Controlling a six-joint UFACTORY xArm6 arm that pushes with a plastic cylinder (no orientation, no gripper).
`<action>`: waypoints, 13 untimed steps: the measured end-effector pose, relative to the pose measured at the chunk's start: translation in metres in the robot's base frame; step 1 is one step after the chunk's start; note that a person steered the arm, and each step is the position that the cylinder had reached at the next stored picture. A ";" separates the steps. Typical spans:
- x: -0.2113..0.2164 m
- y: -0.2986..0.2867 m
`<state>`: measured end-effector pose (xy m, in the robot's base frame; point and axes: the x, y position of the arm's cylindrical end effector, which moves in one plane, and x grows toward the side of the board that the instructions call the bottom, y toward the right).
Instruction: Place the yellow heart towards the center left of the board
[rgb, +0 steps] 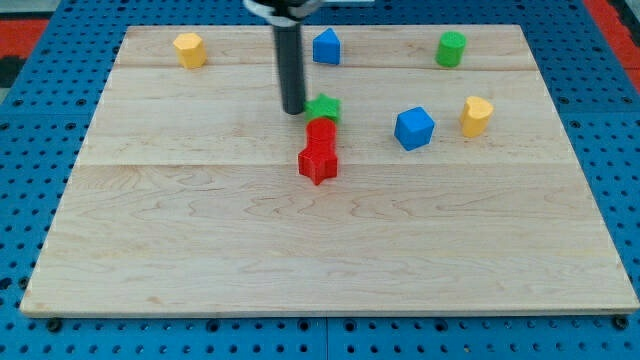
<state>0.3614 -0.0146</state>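
Note:
The yellow heart (476, 115) lies at the view's right, a little above mid-height of the wooden board (200, 230). My tip (293, 110) is at the end of the dark rod, above the board's centre, just left of a green block (324, 106). The tip is far to the left of the yellow heart. A blue cube (414, 128) lies between them, just left of the heart.
A red cylinder (321, 131) and a red star (318, 162) sit just below the green block. A yellow hexagon block (189, 49) is at top left, a blue triangular block (327, 46) at top centre, a green cylinder (451, 48) at top right.

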 end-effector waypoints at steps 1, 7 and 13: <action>0.028 0.040; 0.025 0.210; -0.033 0.038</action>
<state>0.3282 0.0232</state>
